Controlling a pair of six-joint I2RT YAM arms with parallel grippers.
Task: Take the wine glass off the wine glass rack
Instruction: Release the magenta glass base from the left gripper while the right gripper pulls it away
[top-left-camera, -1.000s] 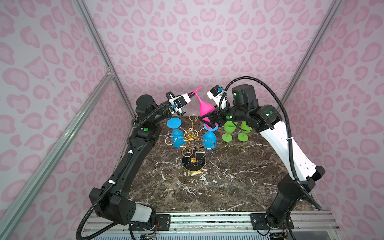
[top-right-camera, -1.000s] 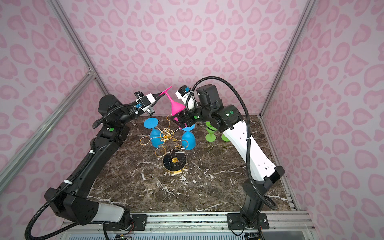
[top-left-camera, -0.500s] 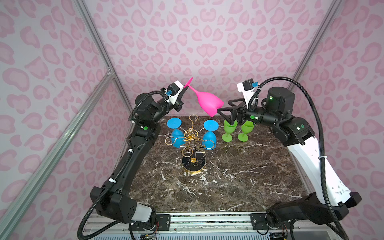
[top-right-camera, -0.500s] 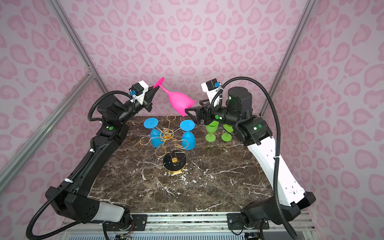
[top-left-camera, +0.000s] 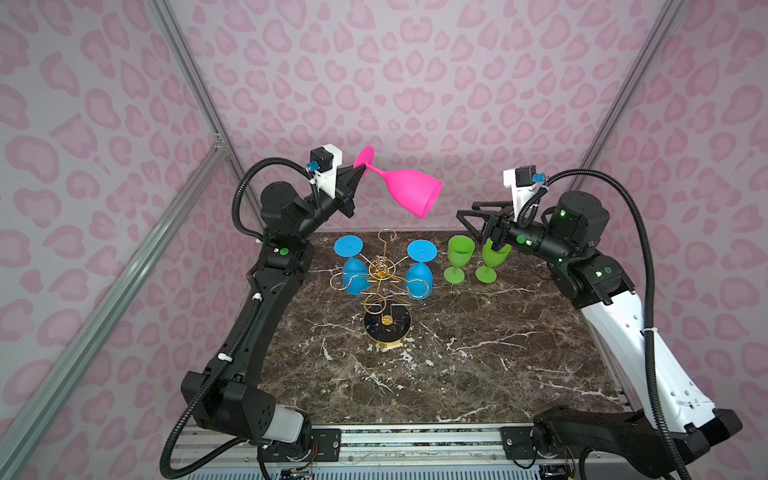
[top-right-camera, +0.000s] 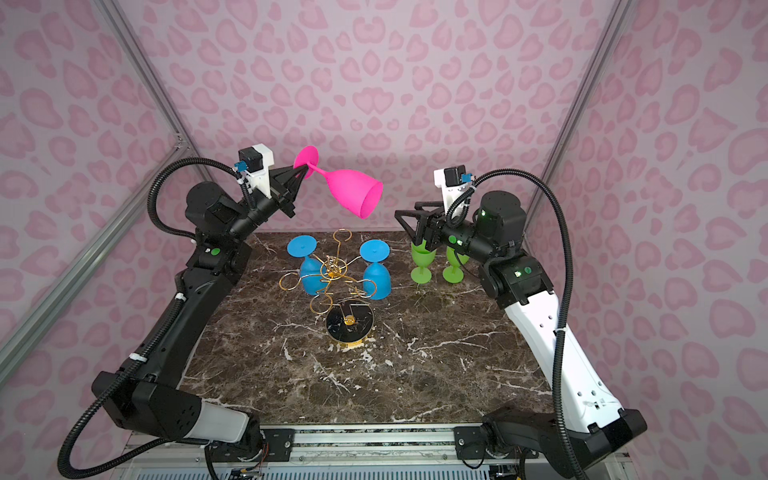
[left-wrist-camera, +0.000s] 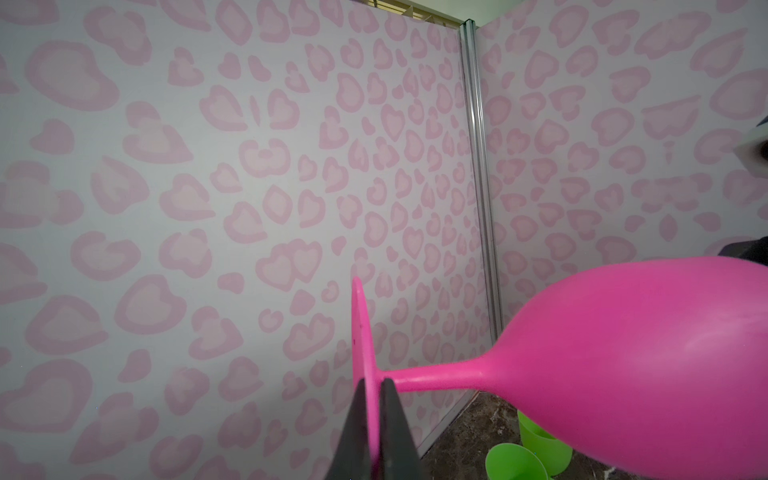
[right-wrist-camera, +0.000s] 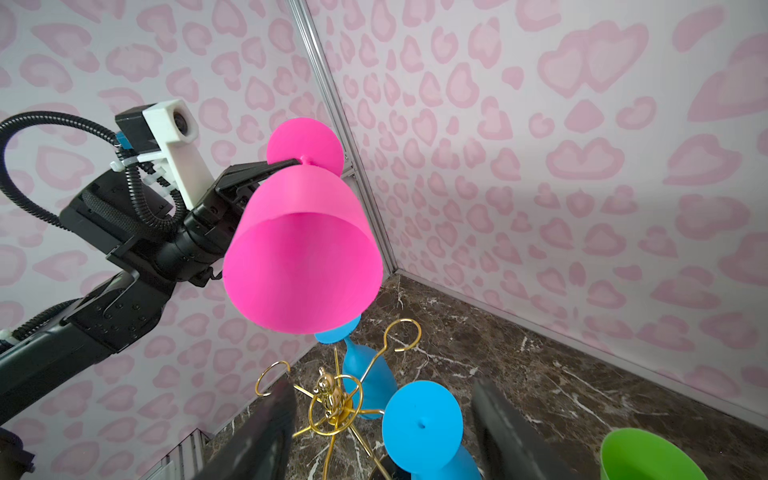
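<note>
Left wrist view: left gripper (left-wrist-camera: 374, 384) is clamped on the pink glass's (left-wrist-camera: 623, 365) foot, the bowl cut off at the frame's edge. Since a second ago the right gripper (top-left-camera: 466, 210) has let go of the bowl. It now gapes empty, partly hiding a green glass (top-left-camera: 496, 259). Below, the rack (top-left-camera: 383, 272) holds two blue glasses (top-left-camera: 417, 278).

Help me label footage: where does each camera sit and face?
Both top views: high over the arm bases, looking down on the wine glass rack; both arms show.
Left wrist: faces the wall corner; its jaws shut on the pink wine glass.
Right wrist: faces the left arm; its open jaws show.
Shared: all see the pink wine glass.
</note>
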